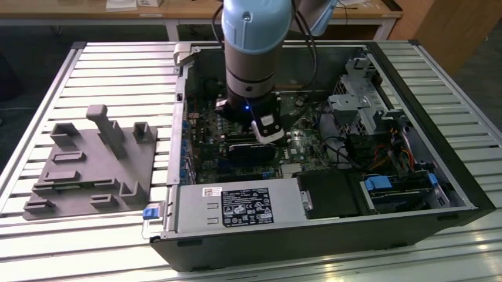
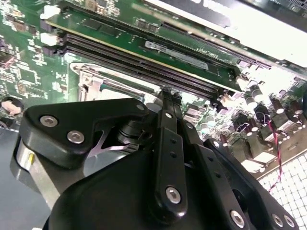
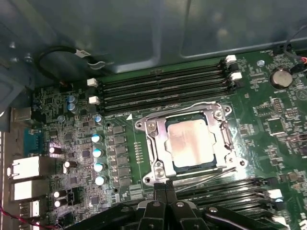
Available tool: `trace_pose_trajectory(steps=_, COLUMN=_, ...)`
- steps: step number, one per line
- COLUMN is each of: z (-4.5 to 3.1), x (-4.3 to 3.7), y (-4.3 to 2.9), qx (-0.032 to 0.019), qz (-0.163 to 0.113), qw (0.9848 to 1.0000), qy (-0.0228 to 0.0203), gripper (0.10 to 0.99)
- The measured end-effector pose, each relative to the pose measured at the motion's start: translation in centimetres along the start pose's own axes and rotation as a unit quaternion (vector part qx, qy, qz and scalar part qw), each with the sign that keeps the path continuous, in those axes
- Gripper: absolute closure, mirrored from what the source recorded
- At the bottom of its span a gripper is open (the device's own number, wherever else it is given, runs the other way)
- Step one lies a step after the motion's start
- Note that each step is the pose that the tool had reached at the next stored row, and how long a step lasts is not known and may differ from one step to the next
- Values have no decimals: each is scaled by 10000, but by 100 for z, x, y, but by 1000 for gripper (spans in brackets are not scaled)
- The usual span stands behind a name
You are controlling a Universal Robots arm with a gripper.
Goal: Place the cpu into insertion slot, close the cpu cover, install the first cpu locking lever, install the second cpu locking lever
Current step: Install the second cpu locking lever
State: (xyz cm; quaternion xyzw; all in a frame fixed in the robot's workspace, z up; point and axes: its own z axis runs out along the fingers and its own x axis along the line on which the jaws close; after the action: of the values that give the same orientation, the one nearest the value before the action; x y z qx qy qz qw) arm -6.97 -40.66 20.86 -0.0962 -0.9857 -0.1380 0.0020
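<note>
The cpu [image 3: 192, 143] lies flat in the insertion slot [image 3: 225, 138], its silvery top showing through the window of the cpu cover [image 3: 160, 143], which is down over it. One thin wire lever [image 3: 201, 106] runs along the socket's side by the memory slots. A second lever [image 3: 216, 175] runs along the opposite side. My gripper [image 3: 165, 188] is shut, fingers pressed together, with the tips right at that second lever's side of the socket. In the second wrist view the fingertips [image 2: 168, 96] end just beside the metal socket frame [image 2: 93, 79]. In the exterior view the gripper [image 1: 269, 136] hangs over the motherboard.
The open computer case [image 1: 314, 247] lies on a slatted metal table [image 1: 117, 70], and a grey fixture plate [image 1: 94, 164] sits at the exterior view's left. Memory slots [image 3: 163, 88] and capacitors [image 3: 98, 153] flank the socket. A power supply [image 1: 235, 205] and drive cage [image 1: 353, 106] wall in the board.
</note>
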Motion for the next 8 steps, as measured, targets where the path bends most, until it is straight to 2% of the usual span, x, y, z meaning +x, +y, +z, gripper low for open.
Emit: trace_pose_trajectory(steps=8, z=69, x=75, y=-25, qx=-13, qz=0, qw=10000, qy=3, gripper=980)
